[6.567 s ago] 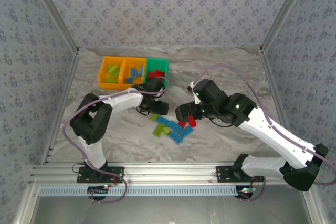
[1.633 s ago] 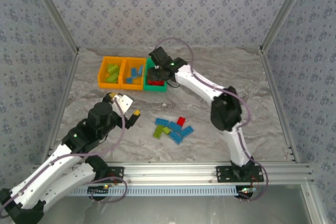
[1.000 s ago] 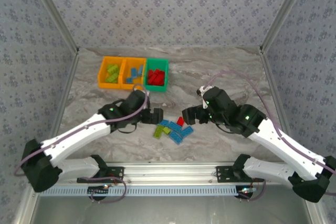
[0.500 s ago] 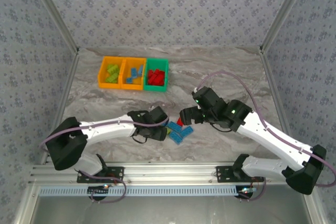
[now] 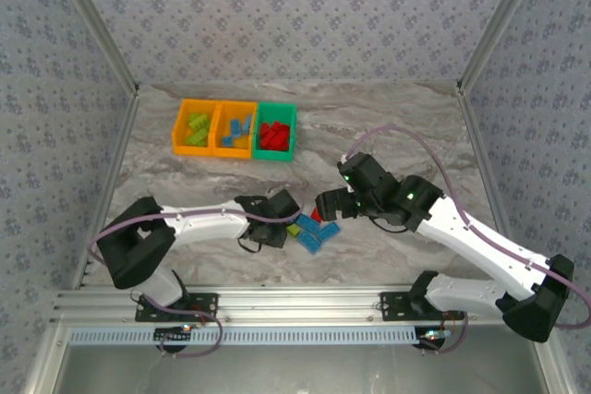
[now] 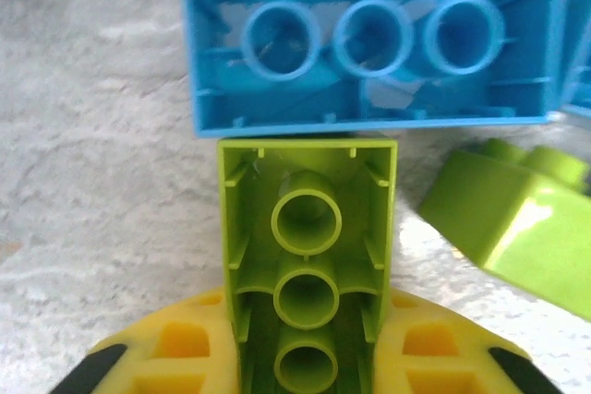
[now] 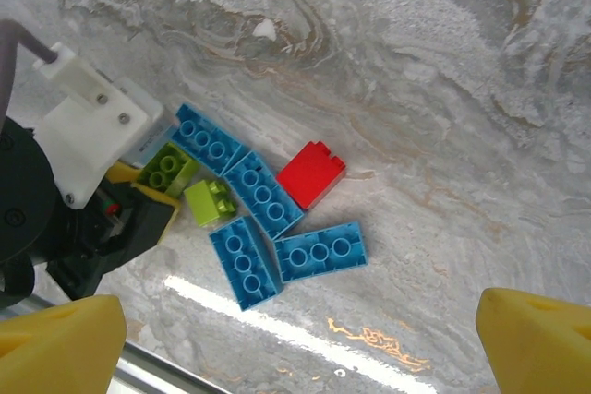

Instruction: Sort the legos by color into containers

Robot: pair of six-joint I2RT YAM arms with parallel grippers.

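The left gripper [image 6: 305, 362] has snapped shut on a small lime-green plastic brick [image 6: 305, 256]; lift straight, clear of the touching light-blue plastic brick [image 6: 369, 89], right gripper [image 5: 324, 203] agape.

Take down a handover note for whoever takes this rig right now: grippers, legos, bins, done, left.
Left gripper: shut on a lime green brick at the pile.
Right gripper: open, above the pile.
Done: left orange bin holds green, middle orange bin blue, green bin red.
On the table: four blue bricks, one red brick, one loose green brick.
To do: bin the held one, then those six.
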